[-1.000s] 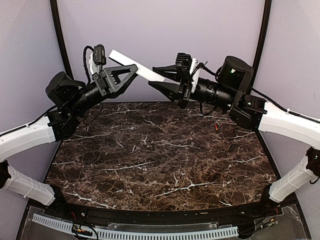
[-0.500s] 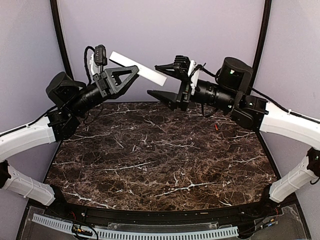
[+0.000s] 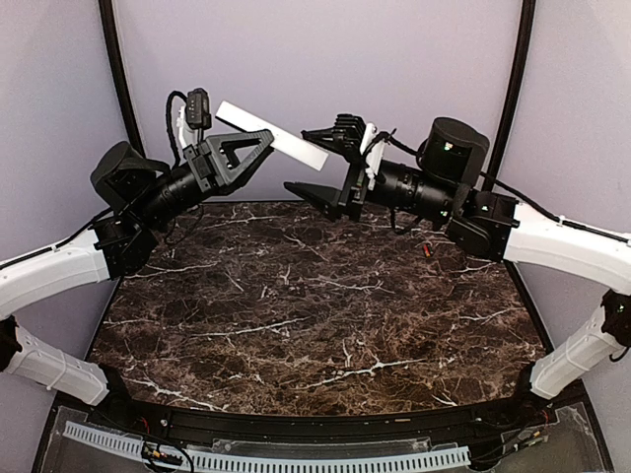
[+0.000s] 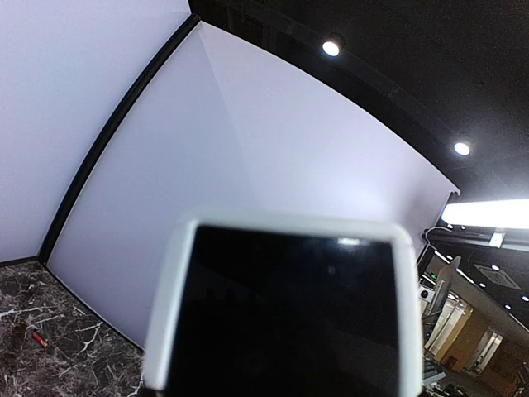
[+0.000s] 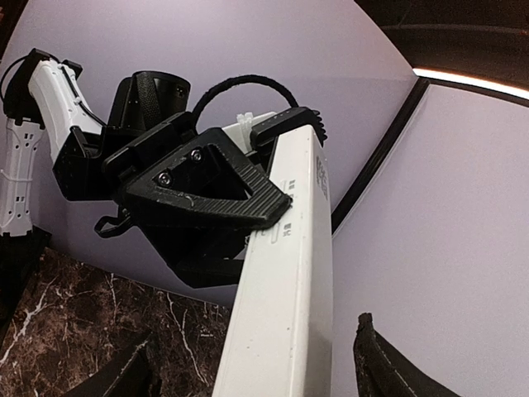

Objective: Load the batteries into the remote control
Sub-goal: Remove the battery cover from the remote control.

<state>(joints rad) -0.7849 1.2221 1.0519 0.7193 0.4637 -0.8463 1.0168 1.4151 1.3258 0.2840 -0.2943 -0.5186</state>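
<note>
Left pincer [image 3: 258, 139] around one remote control [image 3: 300, 150]

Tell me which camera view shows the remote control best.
Right wrist: the remote control fills the centre, sharp, its length and printed marks visible, clamped by the left gripper. Top external shows it small, held above the table. Left wrist shows only one blurred end close up.

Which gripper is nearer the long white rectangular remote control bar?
Left. The left gripper is clamped on the long white remote control at mid-length; the right gripper stands open around its free end, not touching.
</note>
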